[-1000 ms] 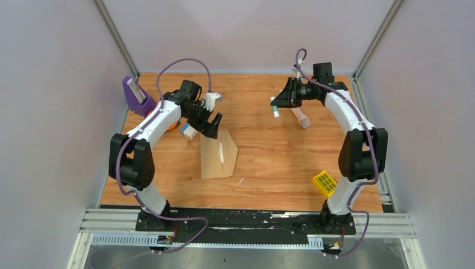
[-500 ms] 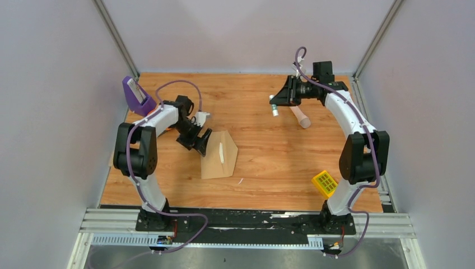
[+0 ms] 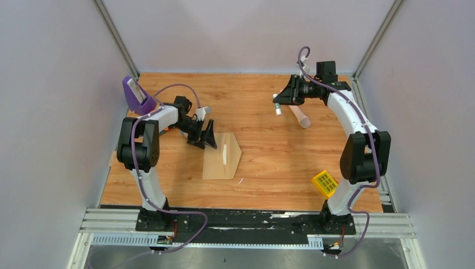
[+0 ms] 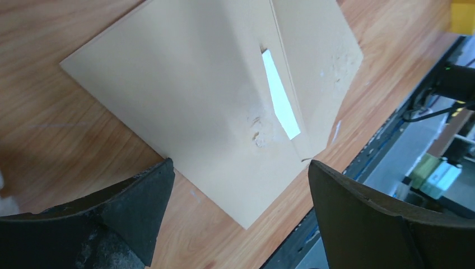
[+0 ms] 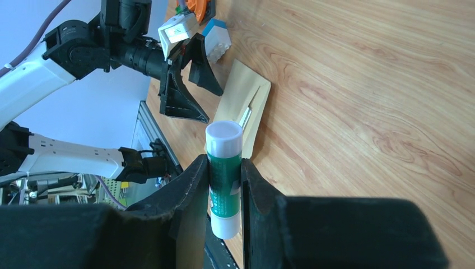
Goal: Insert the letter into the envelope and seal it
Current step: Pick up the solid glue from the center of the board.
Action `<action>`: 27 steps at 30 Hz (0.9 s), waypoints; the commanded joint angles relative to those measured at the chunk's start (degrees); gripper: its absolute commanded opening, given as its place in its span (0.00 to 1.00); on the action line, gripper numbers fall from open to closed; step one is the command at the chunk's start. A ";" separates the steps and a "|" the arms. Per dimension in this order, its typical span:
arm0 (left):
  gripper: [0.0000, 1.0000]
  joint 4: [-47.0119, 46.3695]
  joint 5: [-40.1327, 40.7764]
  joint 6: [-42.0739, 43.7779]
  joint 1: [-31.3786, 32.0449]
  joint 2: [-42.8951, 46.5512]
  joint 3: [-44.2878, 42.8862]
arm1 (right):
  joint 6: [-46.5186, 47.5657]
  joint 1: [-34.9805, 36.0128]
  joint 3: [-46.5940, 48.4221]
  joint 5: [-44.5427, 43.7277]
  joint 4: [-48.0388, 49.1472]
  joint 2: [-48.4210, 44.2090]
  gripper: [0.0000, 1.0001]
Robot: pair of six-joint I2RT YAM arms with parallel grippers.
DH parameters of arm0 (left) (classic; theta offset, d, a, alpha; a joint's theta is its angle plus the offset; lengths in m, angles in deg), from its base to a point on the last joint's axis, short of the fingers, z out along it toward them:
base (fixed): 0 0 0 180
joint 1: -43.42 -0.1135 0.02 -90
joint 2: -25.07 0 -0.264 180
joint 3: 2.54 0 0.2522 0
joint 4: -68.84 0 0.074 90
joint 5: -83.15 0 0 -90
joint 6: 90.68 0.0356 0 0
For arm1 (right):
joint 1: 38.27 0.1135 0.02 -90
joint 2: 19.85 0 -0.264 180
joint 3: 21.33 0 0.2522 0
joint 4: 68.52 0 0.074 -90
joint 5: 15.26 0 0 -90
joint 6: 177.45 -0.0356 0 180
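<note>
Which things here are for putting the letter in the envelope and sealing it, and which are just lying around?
For the job: envelope, pale letter sliver in its gap, glue stick in the right pincer, open left pincer.
Lying about: purple holder, yellow block, pinkish tube, white-and-blue block.

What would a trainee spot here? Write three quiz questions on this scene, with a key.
1. True or false: the left tool is shut on the envelope.
2. The right tool grips: A) a glue stick, B) the envelope, C) nothing.
3. Which tool is nearer the envelope?
Key: 1 false, its jaws stand open; 2 A; 3 the left.
</note>
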 commanded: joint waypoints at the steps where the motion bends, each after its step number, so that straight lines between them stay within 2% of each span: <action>1: 1.00 -7.73 -4.74 -5.66 1.16 -3.89 1.83 | 1.27 -0.76 0.41 -0.84 2.02 -2.31 0.00; 9: 1.00 -17.38 -6.95 -15.73 5.14 -7.36 -2.13 | 1.81 -1.23 0.70 -2.60 1.82 -1.43 0.00; 14: 1.00 -12.29 -5.21 -9.29 3.53 -3.60 -8.70 | 2.63 -1.98 0.36 -3.09 1.72 -2.20 0.00; 16: 1.00 -8.69 -4.70 -1.59 2.33 0.09 -10.96 | 2.97 -2.17 0.35 -3.23 1.72 -2.56 0.00; 18: 1.00 -0.75 -3.07 10.14 2.04 3.52 -12.89 | 3.20 -2.16 0.46 -3.39 1.76 -2.78 0.00; 19: 1.00 1.26 -2.18 19.70 2.04 5.91 -12.92 | 3.34 -2.20 0.44 -3.37 1.73 -2.83 0.00; 20: 1.00 2.69 -1.18 24.13 2.08 7.14 -12.35 | 3.45 -2.16 0.50 -3.44 1.75 -2.77 0.00; 23: 1.00 -0.62 6.50 41.82 2.54 14.71 -3.99 | 4.01 -2.17 0.60 -4.29 1.71 -2.49 0.00; 27: 1.00 -6.28 9.17 61.75 3.00 24.59 7.97 | 4.75 -2.20 0.87 -6.17 1.49 -2.16 0.00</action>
